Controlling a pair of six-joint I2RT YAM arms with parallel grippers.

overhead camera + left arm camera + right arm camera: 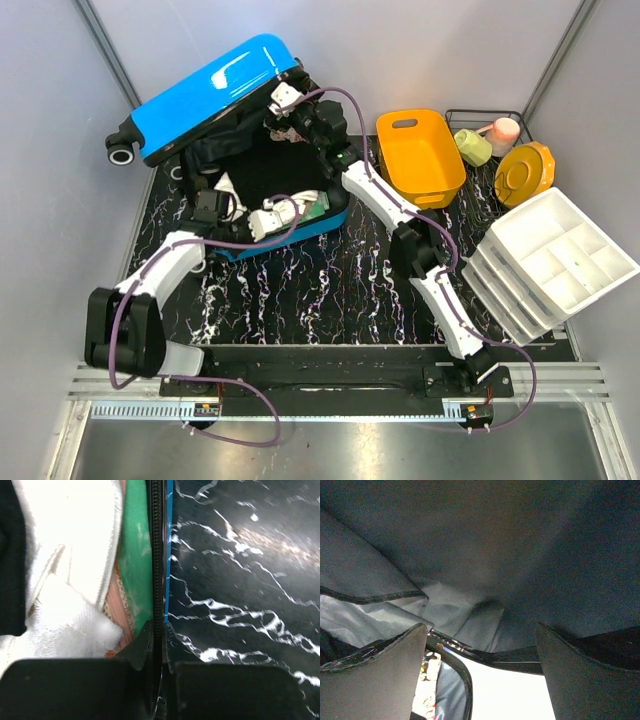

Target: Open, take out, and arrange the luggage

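The suitcase (215, 85) lies open at the upper left. The left gripper (157, 630) is pinched tight on its zipper rim (157, 555), likely steadying the base. The right gripper (481, 626), spread wide and empty, sits under the grey lining (485, 540), seemingly propping the lid (180, 110).

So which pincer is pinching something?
The left pincer: it is squeezed shut on the zipper edge of the luggage. The right pincer gapes wide open, facing the grey lining.
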